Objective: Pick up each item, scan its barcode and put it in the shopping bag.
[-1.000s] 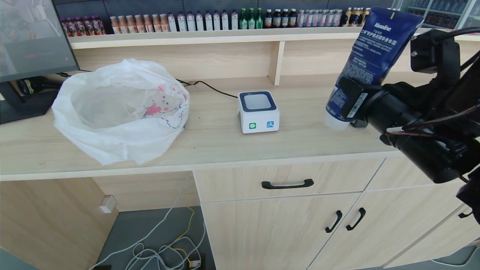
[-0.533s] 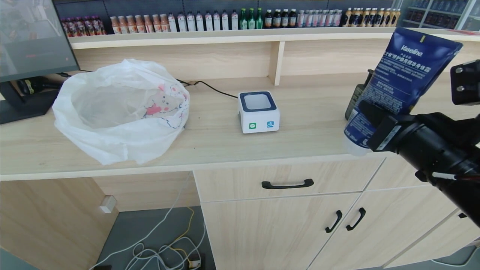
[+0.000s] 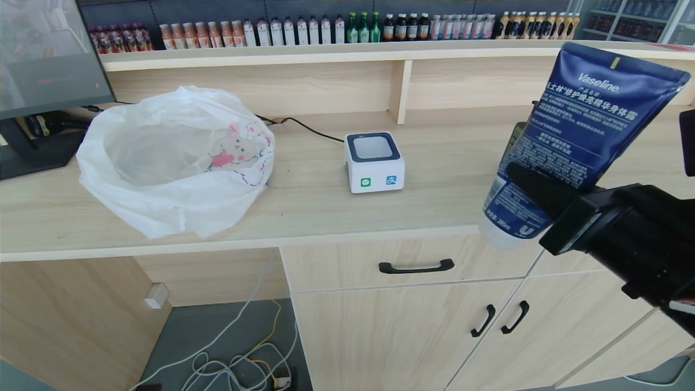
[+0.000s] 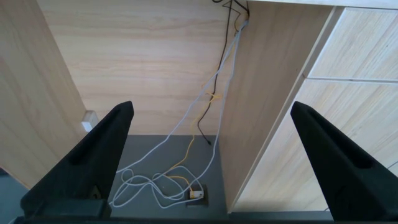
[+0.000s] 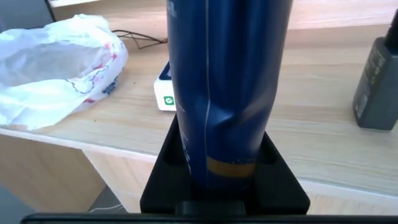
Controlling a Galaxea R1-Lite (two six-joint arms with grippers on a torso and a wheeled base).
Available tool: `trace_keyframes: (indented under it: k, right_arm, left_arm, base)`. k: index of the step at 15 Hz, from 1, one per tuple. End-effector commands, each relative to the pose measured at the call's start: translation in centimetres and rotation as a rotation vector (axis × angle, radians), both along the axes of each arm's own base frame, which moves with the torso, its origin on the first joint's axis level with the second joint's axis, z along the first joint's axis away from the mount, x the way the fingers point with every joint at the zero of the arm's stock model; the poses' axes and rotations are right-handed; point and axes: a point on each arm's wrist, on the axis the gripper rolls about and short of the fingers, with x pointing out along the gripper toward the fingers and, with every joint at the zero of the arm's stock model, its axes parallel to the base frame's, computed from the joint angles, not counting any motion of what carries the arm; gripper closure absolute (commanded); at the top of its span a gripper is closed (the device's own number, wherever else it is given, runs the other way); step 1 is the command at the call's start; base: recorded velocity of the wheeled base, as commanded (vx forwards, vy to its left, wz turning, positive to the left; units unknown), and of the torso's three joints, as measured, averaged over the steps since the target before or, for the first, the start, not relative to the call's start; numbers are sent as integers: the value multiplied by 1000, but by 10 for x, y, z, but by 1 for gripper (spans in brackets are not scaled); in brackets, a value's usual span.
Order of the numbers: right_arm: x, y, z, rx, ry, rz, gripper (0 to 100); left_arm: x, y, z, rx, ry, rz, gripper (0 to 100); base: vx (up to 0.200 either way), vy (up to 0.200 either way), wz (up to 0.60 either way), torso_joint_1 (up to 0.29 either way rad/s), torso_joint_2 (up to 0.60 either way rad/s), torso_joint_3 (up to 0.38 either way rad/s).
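Now the blue tube (image 3: 575, 136) hangs cap-down in my right jaws, closed on its lower body, in the air near the front edge of the counter (image 3: 326, 212), well apart from the scanner (image 3: 374, 162) and the shopping bag (image 3: 174, 157); my left jaws stand wide and empty. I judge the tube light, soft and smooth: its wall dents at the grip, so I would hold low, near the stiffer cap, with moderate pressure.
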Motion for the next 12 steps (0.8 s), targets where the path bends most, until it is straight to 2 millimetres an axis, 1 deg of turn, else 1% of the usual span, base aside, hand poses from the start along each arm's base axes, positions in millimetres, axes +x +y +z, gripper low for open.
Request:
trace_keyframes:
  k: [1, 3, 4, 6, 9, 12]
  right_arm:
    - [-2, 5, 1, 8, -3, 107, 100]
    - [-4, 7, 0, 9, -4, 269, 100]
    - [-5, 8, 0, 9, -6, 314, 100]
    - [-8, 10, -5, -15, 3, 448, 100]
    - [-9, 12, 2, -10, -56, 545, 100]
    - [-13, 11, -5, -24, -63, 615, 100]
  left_arm:
    - [0, 0, 0, 0, 0, 1, 0]
    - [0, 0, 0, 0, 0, 1, 0]
    - [0, 0, 0, 0, 0, 1, 0]
    - [0, 0, 0, 0, 0, -1, 0]
    - [0, 0, 0, 0, 0, 1, 0]
    - [0, 0, 0, 0, 0, 1, 0]
  base:
    - [0, 0, 0, 0, 0, 0]
    - [0, 0, 0, 0, 0, 0]
    - [0, 0, 0, 0, 0, 0]
    - [0, 0, 0, 0, 0, 0]
    - [0, 0, 0, 0, 0, 0]
    - [0, 0, 0, 0, 0, 0]
